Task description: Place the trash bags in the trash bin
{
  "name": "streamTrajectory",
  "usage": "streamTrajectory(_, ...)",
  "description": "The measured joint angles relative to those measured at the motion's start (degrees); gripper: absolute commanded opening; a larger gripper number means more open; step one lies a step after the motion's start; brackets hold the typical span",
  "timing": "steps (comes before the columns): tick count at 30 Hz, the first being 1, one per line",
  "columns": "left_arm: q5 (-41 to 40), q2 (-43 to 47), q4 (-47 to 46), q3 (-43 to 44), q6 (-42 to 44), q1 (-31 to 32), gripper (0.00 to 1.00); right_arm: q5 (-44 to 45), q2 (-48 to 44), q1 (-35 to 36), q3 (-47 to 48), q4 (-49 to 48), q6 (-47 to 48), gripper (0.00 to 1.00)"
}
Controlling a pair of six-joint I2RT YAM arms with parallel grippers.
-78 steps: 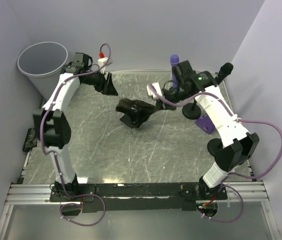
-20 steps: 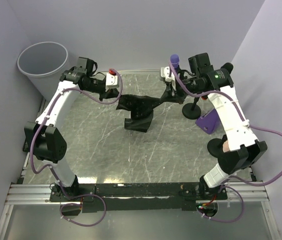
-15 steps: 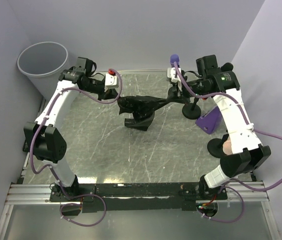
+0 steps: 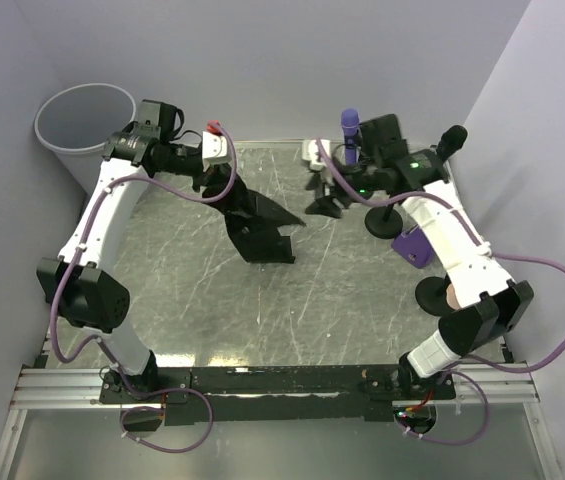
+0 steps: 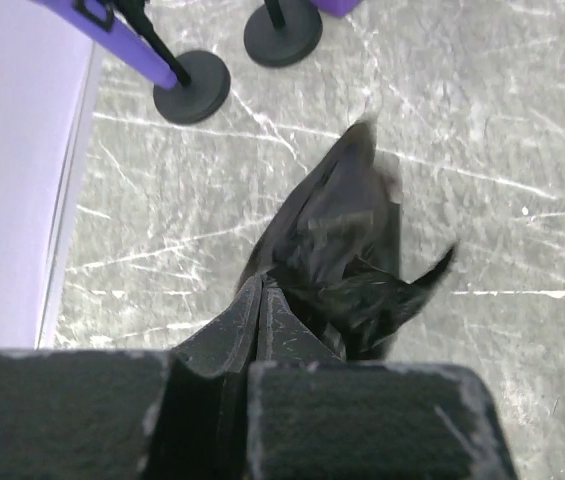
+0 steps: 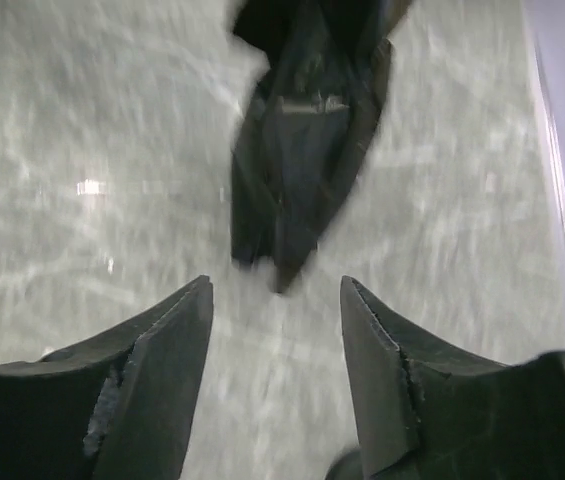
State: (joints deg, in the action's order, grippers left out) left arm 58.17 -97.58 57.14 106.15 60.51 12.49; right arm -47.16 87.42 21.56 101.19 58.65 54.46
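Over the middle of the tabletop [image 4: 292, 310] the black trash bag [image 4: 260, 228] hangs from the left claw [image 4: 232, 192], which is clenched on the bag's bunched top. Whether its lower end touches the surface cannot be told. Toward the far edge, the right claw [image 4: 324, 203] is released, jaws apart and holding nothing, clear of the bag. Beyond the far left corner stands the trash bin [image 4: 67, 158], its mouth open. The carry likely goes best if the left arm lifts the bag until its tail clears the rim, then centres it over the mouth before letting go.
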Motion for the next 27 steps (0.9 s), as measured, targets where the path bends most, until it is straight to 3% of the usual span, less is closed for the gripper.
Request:
streamTrajectory(2,0.28,0.59,-0.11,0.26,-0.79,0.24,0.01,-0.02,0.98,3.54,0.04,-3.98,-2.21,0.70)
streamTrajectory(8,0.48,2.29,-0.50,0.26,-3.85,0.35,0.01,-0.52,6.99,10.62,-0.09,-13.73,-9.38,0.78)
streamTrajectory(17,0.48,7.50,-1.60,-0.50,-5.25,0.35,0.01,1.33,9.75,11.50,-5.90,-25.38,-10.36,0.79)
streamTrajectory(21,0.48,8.00,-1.62,-0.48,-5.79,0.35,0.01,3.04,8.87,11.96,-11.65,-29.99,-8.24,0.63)
streamTrajectory(23,0.46,7.96,-1.66,-0.48,-6.32,0.35,0.01,4.20,8.37,12.00,-14.53,-33.14,-8.26,0.45)
streamTrajectory(27,0.33,7.96,-1.79,-0.48,-6.75,0.50,0.01,5.62,8.26,12.00,-16.04,-38.25,-9.40,0.26)
